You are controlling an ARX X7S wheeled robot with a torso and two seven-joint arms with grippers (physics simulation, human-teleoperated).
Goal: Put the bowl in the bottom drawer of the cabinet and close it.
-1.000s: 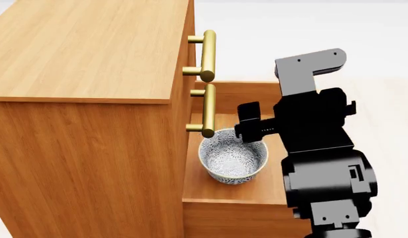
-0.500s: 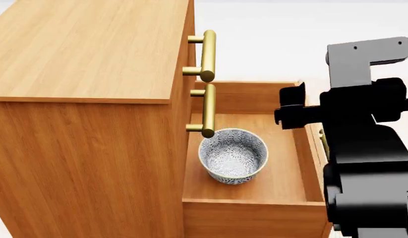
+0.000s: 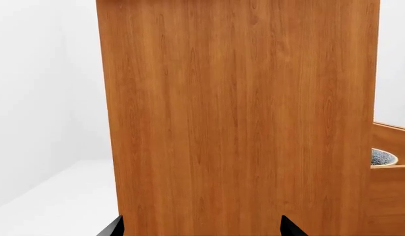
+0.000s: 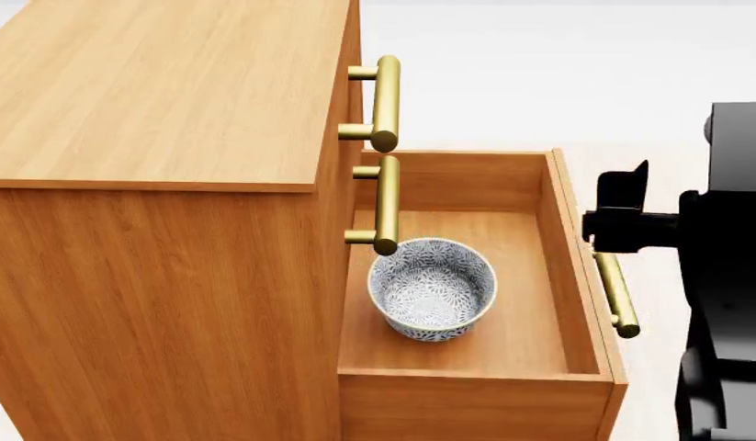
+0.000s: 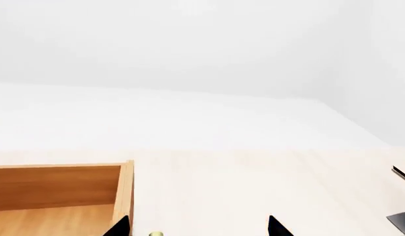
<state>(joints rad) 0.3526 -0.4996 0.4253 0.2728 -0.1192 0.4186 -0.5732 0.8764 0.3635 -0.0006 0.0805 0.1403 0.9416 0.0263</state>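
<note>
The bowl (image 4: 432,288) sits in the open bottom drawer (image 4: 524,342). The right claw (image 5: 196,227) is wide open and holds nothing. The left claw (image 3: 201,228) is open too.

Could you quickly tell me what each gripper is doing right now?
Left gripper: open, empty, facing the cabinet.
Right gripper: open, empty.
</note>
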